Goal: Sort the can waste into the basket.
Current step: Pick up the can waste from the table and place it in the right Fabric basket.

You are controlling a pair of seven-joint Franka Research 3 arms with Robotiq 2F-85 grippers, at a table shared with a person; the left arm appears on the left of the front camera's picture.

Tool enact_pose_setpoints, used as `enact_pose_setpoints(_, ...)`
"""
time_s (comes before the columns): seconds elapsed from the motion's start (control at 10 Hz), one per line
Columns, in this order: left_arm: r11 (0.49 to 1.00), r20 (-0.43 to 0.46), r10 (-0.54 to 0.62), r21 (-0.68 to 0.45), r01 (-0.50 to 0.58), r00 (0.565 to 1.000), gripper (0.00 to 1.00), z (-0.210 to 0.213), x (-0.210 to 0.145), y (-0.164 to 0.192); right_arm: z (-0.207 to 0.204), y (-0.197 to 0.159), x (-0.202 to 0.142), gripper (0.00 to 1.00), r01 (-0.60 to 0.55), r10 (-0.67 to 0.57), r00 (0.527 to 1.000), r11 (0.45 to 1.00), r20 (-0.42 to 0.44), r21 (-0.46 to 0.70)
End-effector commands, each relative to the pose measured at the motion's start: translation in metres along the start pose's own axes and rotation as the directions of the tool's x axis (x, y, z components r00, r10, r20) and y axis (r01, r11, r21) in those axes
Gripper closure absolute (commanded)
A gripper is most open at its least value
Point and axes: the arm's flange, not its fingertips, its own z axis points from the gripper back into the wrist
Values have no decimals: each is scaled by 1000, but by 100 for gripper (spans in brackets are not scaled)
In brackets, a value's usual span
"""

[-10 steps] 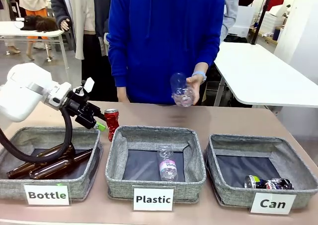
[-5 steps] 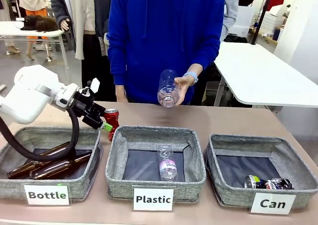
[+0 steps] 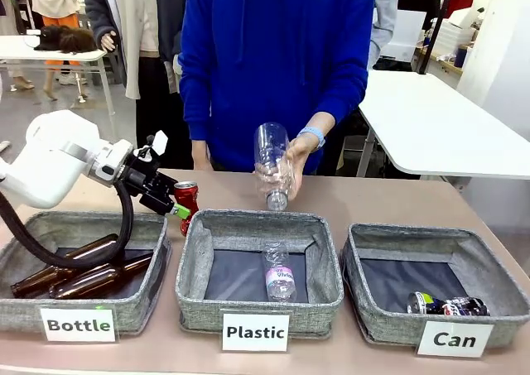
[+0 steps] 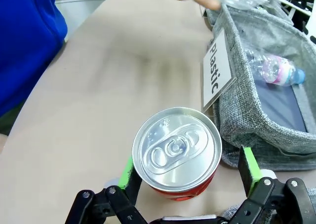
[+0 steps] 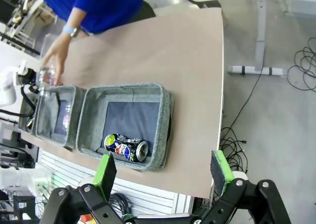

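A red can (image 3: 186, 201) stands upright on the table behind the gap between the Bottle and Plastic bins. My left gripper (image 3: 176, 210) is open, with its green pads on either side of the can. In the left wrist view the red can (image 4: 177, 151) shows its silver top; one pad is against it and the other stands apart. A dark printed can (image 3: 447, 306) lies in the grey basket (image 3: 356, 251) labelled "Can". The right wrist view looks down from high up on the dark can (image 5: 126, 146) in the basket (image 5: 163, 116). There my right gripper (image 5: 163, 177) is open and holds nothing.
The person's hand (image 3: 296, 153) holds a clear plastic bottle (image 3: 272, 164), neck down, over the back rim of the Plastic bin (image 3: 190, 263), which holds another clear bottle (image 3: 279, 273). Brown bottles (image 3: 83, 271) lie in the Bottle bin (image 3: 21, 305).
The person's hand brought the clear bottle left and down toward the Plastic bin. My left gripper moved in around the red can.
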Motion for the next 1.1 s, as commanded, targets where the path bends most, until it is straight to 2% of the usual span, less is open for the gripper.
enact_pose_setpoints(0.0,999,25,-35,34,34,999,4,-1,2,4,1,1,2,0,22,-22,1000,999,-2,-23)
enact_pose_setpoints(0.1,1000,32,-23,20,22,999,58,0,3,2,1,1,2,0,22,-22,1000,999,-2,-23)
enact_pose_setpoints(0.2,997,31,-38,61,36,999,64,-1,3,1,1,1,2,0,22,-22,1000,999,-2,-23)
enact_pose_setpoints(0.3,997,20,-45,59,44,999,100,-2,4,2,1,1,2,0,22,-22,1000,999,-2,-23)
enact_pose_setpoints(0.5,997,25,-40,60,38,999,100,0,5,3,1,1,2,0,22,-22,1000,999,-2,-23)
enact_pose_setpoints(0.6,997,32,-38,65,35,999,83,1,4,3,1,1,2,0,22,-22,1000,999,-2,-23)
enact_pose_setpoints(0.8,997,44,-43,70,40,998,100,2,6,1,1,1,2,0,22,-22,1000,999,-2,-23)
enact_pose_setpoints(1.0,992,105,-71,113,59,992,100,25,22,-1,1,1,2,0,22,-22,1000,999,-2,-23)
